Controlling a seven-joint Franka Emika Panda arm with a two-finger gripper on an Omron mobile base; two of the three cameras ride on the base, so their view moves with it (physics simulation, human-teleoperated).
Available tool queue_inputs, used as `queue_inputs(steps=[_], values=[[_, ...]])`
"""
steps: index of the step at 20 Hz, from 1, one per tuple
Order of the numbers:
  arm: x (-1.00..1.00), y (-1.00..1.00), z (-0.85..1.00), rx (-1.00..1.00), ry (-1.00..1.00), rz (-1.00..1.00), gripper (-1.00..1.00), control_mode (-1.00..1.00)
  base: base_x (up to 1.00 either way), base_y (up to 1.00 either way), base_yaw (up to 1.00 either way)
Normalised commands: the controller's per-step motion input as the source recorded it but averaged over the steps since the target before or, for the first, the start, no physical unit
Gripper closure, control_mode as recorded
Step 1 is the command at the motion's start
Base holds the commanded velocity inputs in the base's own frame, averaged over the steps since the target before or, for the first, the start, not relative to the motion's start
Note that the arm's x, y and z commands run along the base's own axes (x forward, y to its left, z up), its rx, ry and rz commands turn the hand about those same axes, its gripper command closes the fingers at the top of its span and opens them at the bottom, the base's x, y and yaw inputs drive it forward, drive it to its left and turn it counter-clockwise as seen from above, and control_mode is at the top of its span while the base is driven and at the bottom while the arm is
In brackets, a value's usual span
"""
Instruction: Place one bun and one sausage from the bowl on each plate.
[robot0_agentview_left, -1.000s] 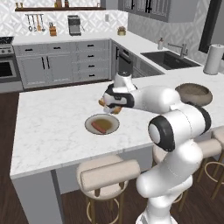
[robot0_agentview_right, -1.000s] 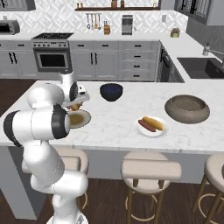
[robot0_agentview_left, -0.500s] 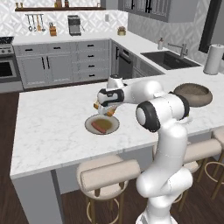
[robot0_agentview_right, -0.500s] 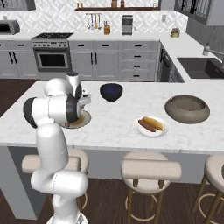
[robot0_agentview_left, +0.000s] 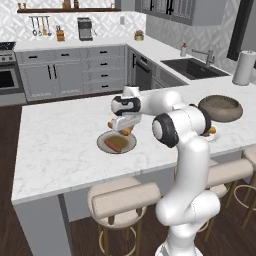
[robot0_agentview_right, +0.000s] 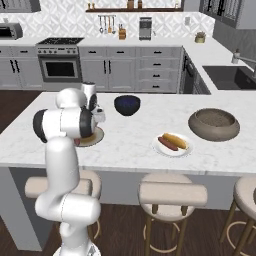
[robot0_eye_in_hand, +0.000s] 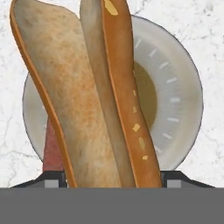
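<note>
My gripper (robot0_agentview_left: 121, 129) is shut on a split bun (robot0_agentview_left: 124, 132) and holds it just above the grey-rimmed plate (robot0_agentview_left: 131, 145). A red-brown sausage (robot0_agentview_left: 114, 145) lies on that plate. In the hand view the bun (robot0_eye_in_hand: 87, 96) stands upright between my fingertips (robot0_eye_in_hand: 52, 179), in front of the plate (robot0_eye_in_hand: 183, 87) and the sausage (robot0_eye_in_hand: 53, 151). The white plate (robot0_agentview_right: 172, 149) carries a bun (robot0_agentview_right: 176, 139) and a sausage (robot0_agentview_right: 167, 144). The brown-tan bowl (robot0_agentview_right: 214, 124) sits at the right end of the island. My arm hides part of the grey-rimmed plate (robot0_agentview_right: 95, 137) in the right base view.
A glossy dark blue bowl (robot0_agentview_right: 127, 105) stands on the island behind the plates. Bar stools (robot0_agentview_right: 172, 195) line the island's near edge. A sink (robot0_agentview_left: 190, 67) lies in the counter beyond the bowl (robot0_agentview_left: 220, 107).
My arm has swung its elbow out, and the gripper has come down a little with the bun over the grey-rimmed plate.
</note>
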Motion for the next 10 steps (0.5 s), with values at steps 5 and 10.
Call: queue_inputs(steps=[5, 10], values=[[0.00, 0.00, -0.60, -0.01, 0.01, 0.00, 1.00, -1.00, 0.00, 0.00, 0.00], [0.00, 0.00, -0.46, 0.00, 0.00, 0.00, 1.00, -1.00, 0.00, 0.00, 0.00]])
